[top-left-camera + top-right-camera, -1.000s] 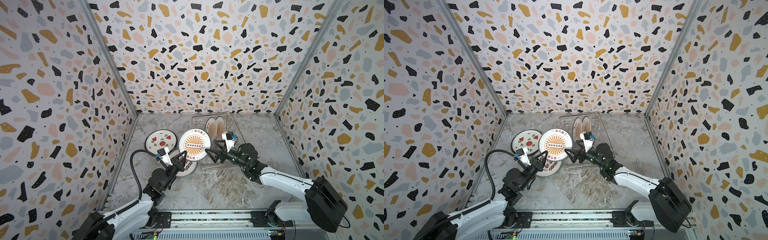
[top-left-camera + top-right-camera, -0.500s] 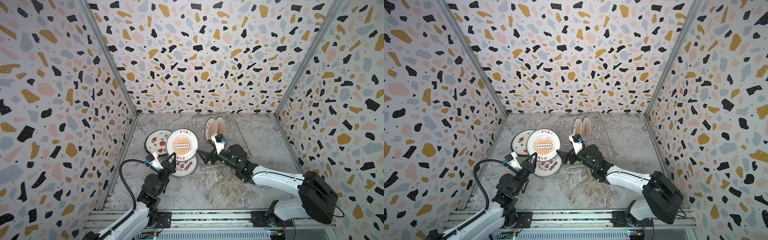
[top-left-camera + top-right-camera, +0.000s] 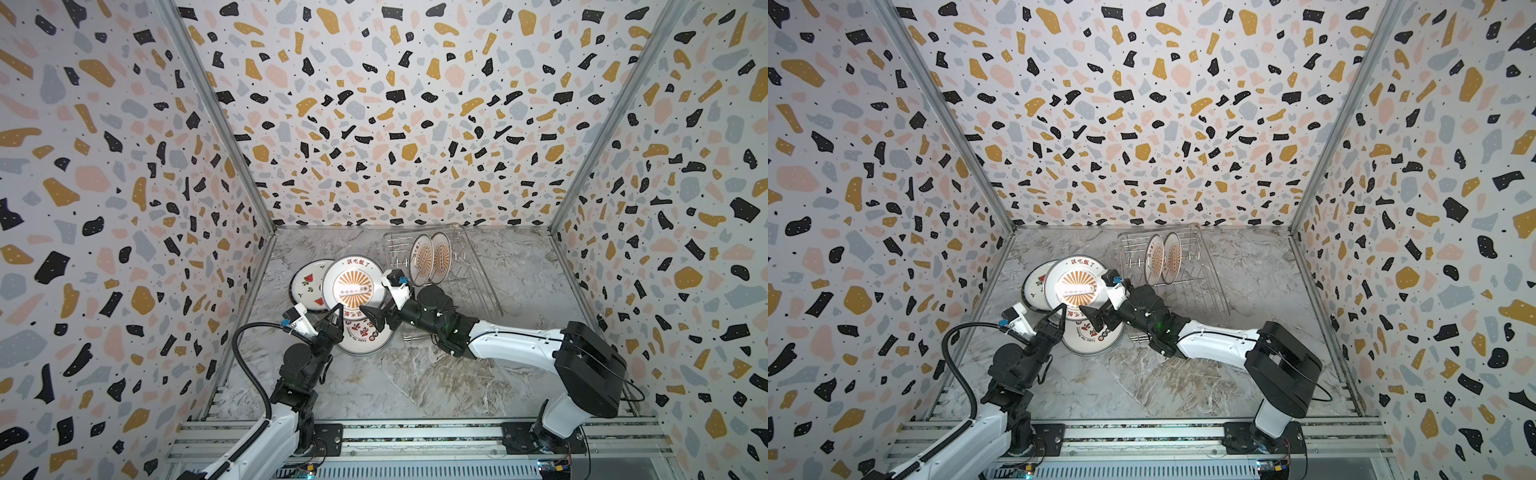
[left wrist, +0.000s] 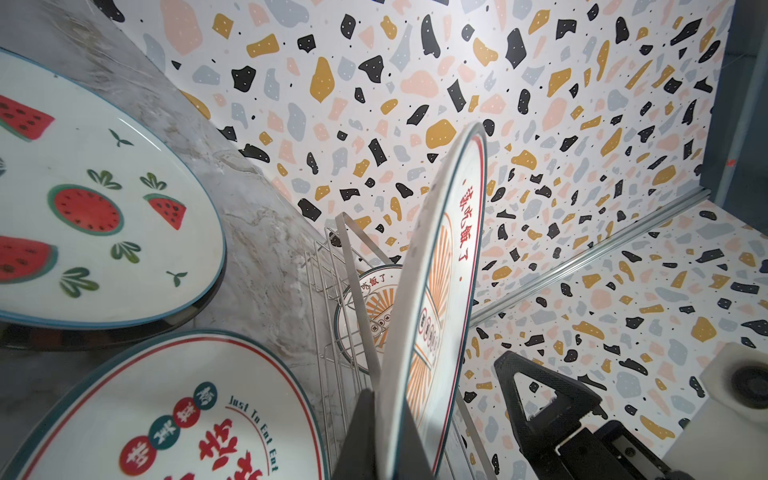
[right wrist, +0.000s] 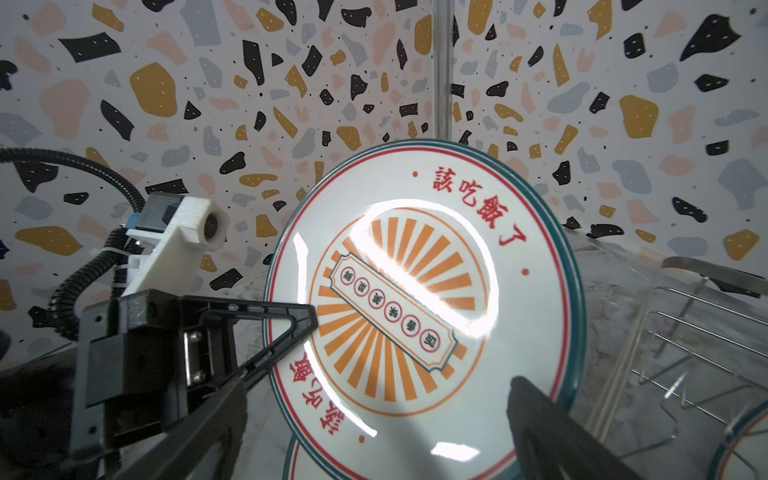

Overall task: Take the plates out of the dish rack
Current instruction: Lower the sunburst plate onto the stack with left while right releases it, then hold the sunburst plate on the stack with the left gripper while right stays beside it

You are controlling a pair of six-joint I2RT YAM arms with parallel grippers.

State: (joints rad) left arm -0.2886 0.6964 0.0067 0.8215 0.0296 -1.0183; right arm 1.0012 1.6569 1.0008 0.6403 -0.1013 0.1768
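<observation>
**Item 1, my left claw** (image 3: 335,319): clamped tight on the bottom rim of the sunburst plate (image 3: 353,286), one finger on each face. In the left wrist view the plate rises edge-on straight out of the jaws.

**Item 2, my right claw** (image 3: 374,313): jaws wide apart, holding nothing. It sits just beside the same plate, on its printed side.

**Item 3, sunburst plate, held:** on edge, near upright, clear of the dish rack (image 3: 478,270) and to its left. The printed face is turned toward my right arm.

**Item 4, plates in the rack:** two, upright and side by side (image 3: 422,259) (image 3: 441,255), well apart from both claws. My right arm is the nearer.

**Item 5, plates already down:** the watermelon plate (image 3: 306,282) and the lettered plate (image 3: 365,337), both flat on the marble table (image 3: 415,374). The lettered one lies directly under the held rim.

**Note on the relation that counts:** the landing spot is below and just ahead of my left claw. In my judgement the disc needs tipping from upright to flat, face up, before I let go.
</observation>
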